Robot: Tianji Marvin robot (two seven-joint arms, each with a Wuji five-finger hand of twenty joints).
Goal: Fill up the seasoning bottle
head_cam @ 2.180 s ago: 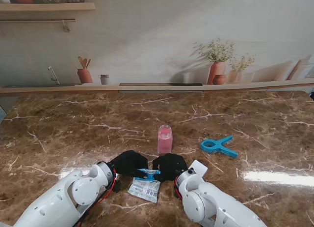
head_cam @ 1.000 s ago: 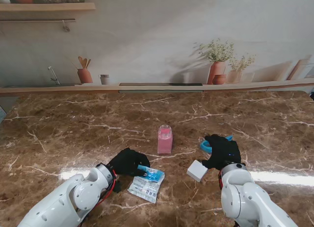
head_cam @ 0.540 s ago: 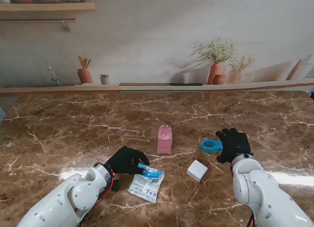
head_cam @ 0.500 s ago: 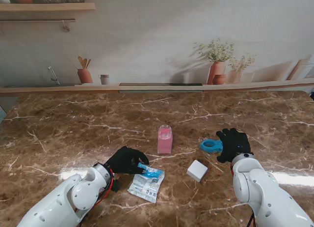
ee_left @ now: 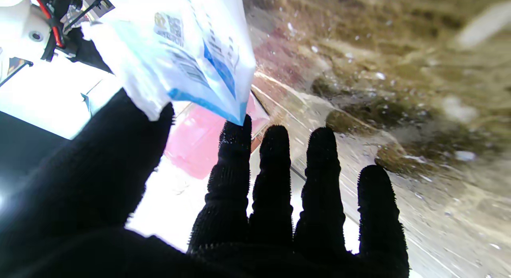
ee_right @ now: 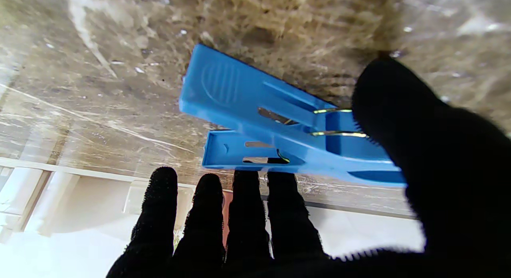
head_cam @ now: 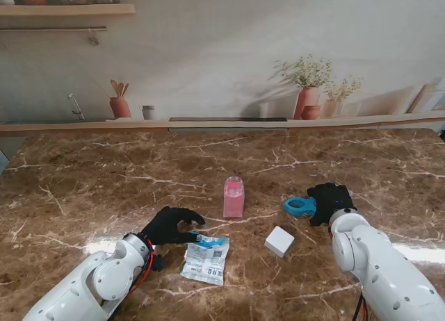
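The pink seasoning bottle (head_cam: 233, 196) stands upright mid-table with no cap on it. A white and blue seasoning bag (head_cam: 206, 258) lies flat on the table nearer to me. My left hand (head_cam: 170, 226) is open just left of the bag's blue top, fingers spread. In the left wrist view the bag (ee_left: 179, 50) hangs at the fingertips of that hand (ee_left: 255, 230), with the bottle (ee_left: 195, 146) beyond. My right hand (head_cam: 330, 201) is open over the blue clip (head_cam: 300, 206). In the right wrist view the clip (ee_right: 279, 126) lies between thumb and fingers (ee_right: 247, 214).
A white cube-shaped cap (head_cam: 279, 241) sits on the marble between the bag and the clip. A ledge (head_cam: 229, 123) along the far edge carries terracotta pots and plants. A shelf hangs at the upper left of the wall.
My right hand swung from the bag to the blue clip and settled over it. My left hand let the bag's top go and drew back left; the bag now lies flatter.
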